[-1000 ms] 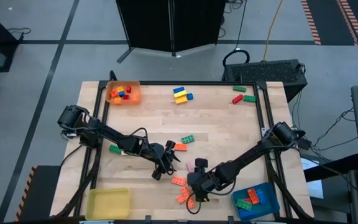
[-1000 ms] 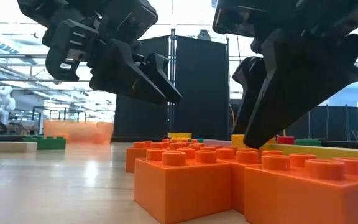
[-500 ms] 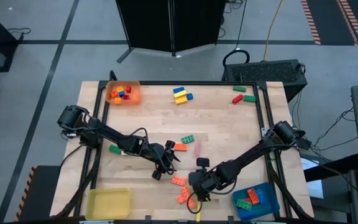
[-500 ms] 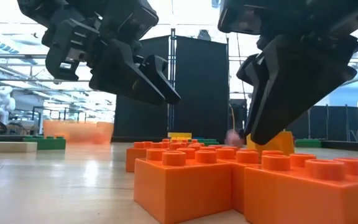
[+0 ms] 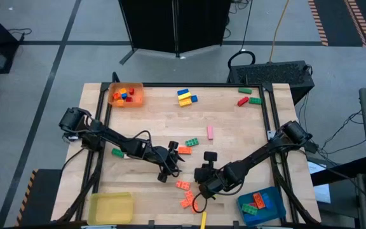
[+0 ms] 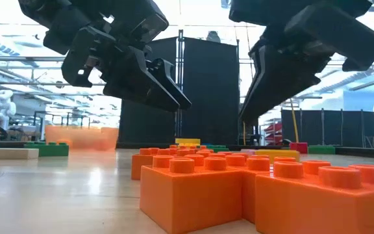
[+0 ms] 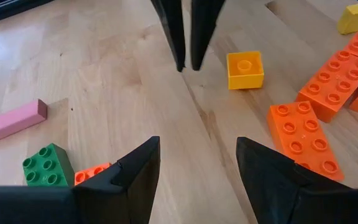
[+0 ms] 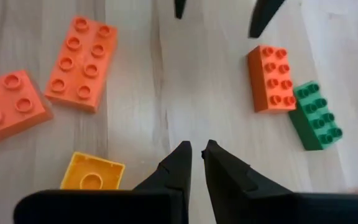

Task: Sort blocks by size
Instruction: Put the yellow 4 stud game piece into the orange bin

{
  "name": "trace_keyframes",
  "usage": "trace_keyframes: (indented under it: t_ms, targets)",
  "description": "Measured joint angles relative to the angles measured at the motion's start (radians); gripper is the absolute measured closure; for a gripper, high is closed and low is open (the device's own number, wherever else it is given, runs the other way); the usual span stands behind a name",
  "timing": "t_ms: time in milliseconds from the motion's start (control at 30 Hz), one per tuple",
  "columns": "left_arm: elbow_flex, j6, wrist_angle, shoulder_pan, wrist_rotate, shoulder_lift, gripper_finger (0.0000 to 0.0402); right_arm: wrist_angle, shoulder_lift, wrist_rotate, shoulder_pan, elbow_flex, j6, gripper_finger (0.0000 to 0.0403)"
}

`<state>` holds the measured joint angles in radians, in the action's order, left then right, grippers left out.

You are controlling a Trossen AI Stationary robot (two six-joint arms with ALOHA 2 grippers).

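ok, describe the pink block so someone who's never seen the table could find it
Start at the wooden table and go to its middle, slightly toward the far edge from the two grippers. The pink block lies alone on bare wood, beyond the green and orange pair. It is the only pink piece, a slim bar showing no studs.

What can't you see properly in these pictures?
- Orange tray, high view: the blocks inside are too small to size.
- Low view: big orange blocks up close hide the table behind them.
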<state>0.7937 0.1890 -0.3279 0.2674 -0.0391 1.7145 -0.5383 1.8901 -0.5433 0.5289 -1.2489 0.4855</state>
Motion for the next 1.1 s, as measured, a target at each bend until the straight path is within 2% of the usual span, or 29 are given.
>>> trace_keyframes:
  t_ms: [167,300,433,700,800,933,1100]
  targets:
    - [0.0,-0.003,0.003,-0.006,0.0,0.0,0.0189,-0.027,-0.002,0.017,0.0,-0.002,0.011,0.0373]
    - [0.0,-0.03,0.004,-0.005,0.0,0.0,0.0189,-0.118,-0.002,0.122,0.0,-0.003,0.092,0.0351]
    - [0.0,-0.051,0.005,-0.003,0.0,0.0,0.0189,-0.118,-0.003,0.267,0.0,-0.003,0.14,0.0296]
    - [0.0,-0.076,0.008,-0.003,-0.001,0.0,0.0189,-0.008,-0.001,0.289,0.012,-0.003,0.127,0.0135]
    - [0.0,-0.079,0.023,-0.003,-0.02,0.0,0.0189,0.015,0.025,0.296,0.012,-0.004,0.139,0.0086]
    - [0.0,-0.083,0.037,-0.003,-0.03,0.0,0.0189,0.039,0.074,0.327,0.01,-0.004,0.141,0.0051]
    - [0.0,-0.105,0.04,-0.003,-0.03,0.0,0.0189,0.041,0.085,0.316,0.01,-0.004,0.138,0.006]
